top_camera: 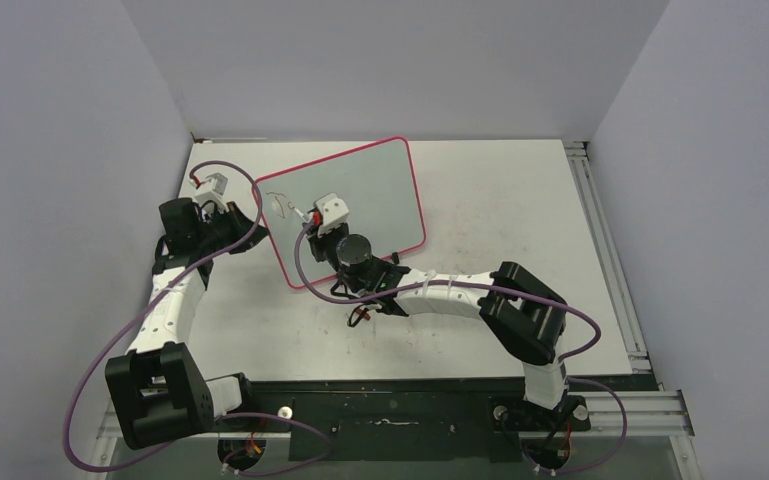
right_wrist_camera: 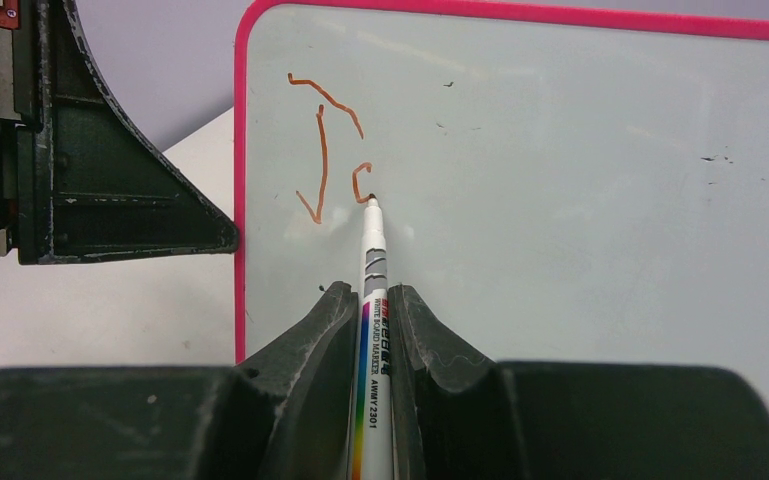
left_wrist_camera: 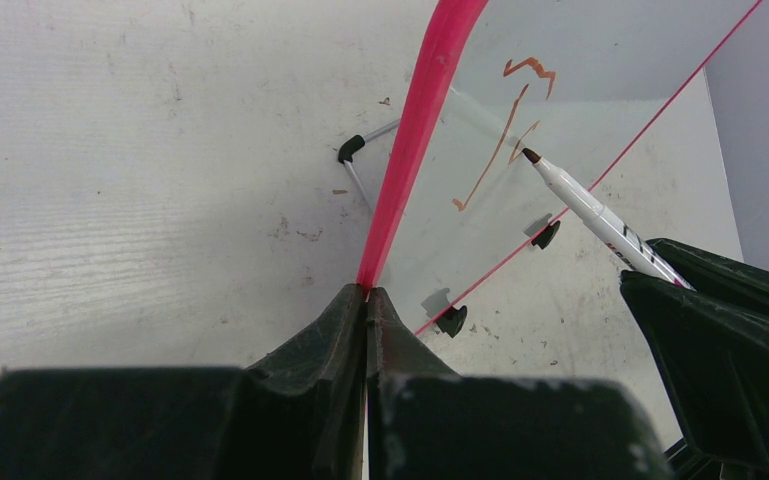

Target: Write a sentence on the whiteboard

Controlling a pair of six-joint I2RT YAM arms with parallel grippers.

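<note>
While the left fingers (left_wrist_camera: pixel 332 335) pinch the board's (top_camera: pixel 360 190) pink left edge, holding it tilted left of the bench's (top_camera: pixel 520 200) centre, the right fingers (right_wrist_camera: pixel 322 335) clamp a marker (right_wrist_camera: pixel 372 255), its tip touching the board where the sentence (right_wrist_camera: pixel 320 140) ends, so far just a J and a curl.

Top looks down; wrist views closely share whiteboard (top_camera: pixel 380 190).
</note>
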